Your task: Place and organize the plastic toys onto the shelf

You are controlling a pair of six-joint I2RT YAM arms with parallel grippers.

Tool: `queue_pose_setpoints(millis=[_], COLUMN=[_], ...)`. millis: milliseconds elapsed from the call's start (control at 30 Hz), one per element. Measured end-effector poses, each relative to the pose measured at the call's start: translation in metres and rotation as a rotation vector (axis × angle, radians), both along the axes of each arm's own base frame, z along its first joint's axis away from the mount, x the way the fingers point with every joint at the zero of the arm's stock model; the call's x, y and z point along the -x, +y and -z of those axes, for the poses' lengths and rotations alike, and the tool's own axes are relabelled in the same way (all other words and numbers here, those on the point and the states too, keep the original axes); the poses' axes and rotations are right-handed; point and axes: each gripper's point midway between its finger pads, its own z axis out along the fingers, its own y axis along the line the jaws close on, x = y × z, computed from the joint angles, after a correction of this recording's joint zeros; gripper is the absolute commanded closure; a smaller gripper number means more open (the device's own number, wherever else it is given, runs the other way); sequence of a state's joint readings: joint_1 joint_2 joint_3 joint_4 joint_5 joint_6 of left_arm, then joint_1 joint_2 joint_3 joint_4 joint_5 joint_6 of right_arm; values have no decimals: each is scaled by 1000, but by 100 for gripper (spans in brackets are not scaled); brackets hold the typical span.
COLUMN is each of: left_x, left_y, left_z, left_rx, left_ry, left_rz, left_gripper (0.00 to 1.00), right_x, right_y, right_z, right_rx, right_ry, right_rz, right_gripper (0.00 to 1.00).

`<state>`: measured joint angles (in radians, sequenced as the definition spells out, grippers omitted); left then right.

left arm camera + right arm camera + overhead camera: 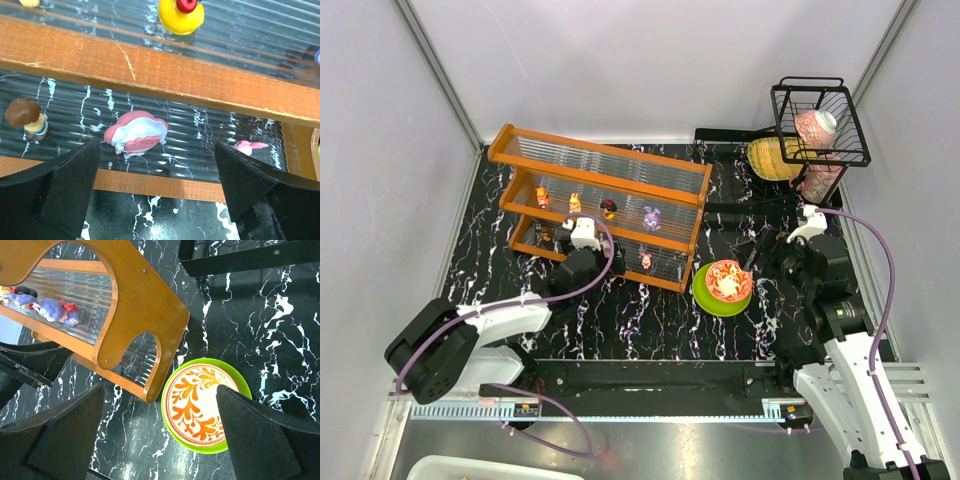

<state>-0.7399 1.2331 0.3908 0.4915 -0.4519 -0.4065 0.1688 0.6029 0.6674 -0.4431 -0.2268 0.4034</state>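
**Toys on shelf, both grippers empty: tidying stage, by the look of it**

Top view: the shelf (600,190) stands upper left of centre on the dark marbled table (650,320).
- The middle tier carries four plastic toys in a row: orange toy (542,197), yellow toy (575,203), red toy (608,208), purple toy (651,217).
- They are evenly spaced and upright as far as the view tells.

Left wrist view, bottom tier:
- A brown-haired figurine (25,117) stands at the left edge of the frame.
- A pink-and-white toy (136,132) sits mid-frame.
- A small pink toy (251,146) is at the right.
- All three are well apart. Whether the pink-and-white one stands or lies on its side, I cannot tell.

Left gripper (156,165): jaws spread wide with nothing between them. It hovers just in front of the bottom tier, facing the pink-and-white toy without touching it.

Right gripper (161,390): likewise released and empty. It hangs over the table just beyond the green plate (240,385) with its patterned bowl (195,410), on the side away from the shelf.

Judgement:
- No loose figurine shows on the table in any view.
- The black wire basket (820,120), upper right, holds something pink that does not read as a toy.
- Placing looks done or nearly so.
- Any work left is organizing. The bottom row is unevenly spaced, and the pink-and-white toy may want straightening.
- The left arm hides part of the bottom tier from above, so the count is uncertain.
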Motion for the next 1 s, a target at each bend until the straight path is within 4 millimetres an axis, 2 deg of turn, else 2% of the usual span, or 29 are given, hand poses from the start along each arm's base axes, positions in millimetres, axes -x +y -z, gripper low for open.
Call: queue_pose_setpoints(millis=[467, 1000], left_x=[-4, -7], left_y=[-1, -2], left_z=[21, 23], left_rx=[-40, -43], left_ry=[35, 38], left_rz=[7, 3], left_gripper=[12, 19], right_x=[-1, -2], right_y=[0, 0], right_z=[3, 4], right_rx=[2, 3], right_ry=[14, 19], right_rz=[1, 1], right_gripper=[2, 1])
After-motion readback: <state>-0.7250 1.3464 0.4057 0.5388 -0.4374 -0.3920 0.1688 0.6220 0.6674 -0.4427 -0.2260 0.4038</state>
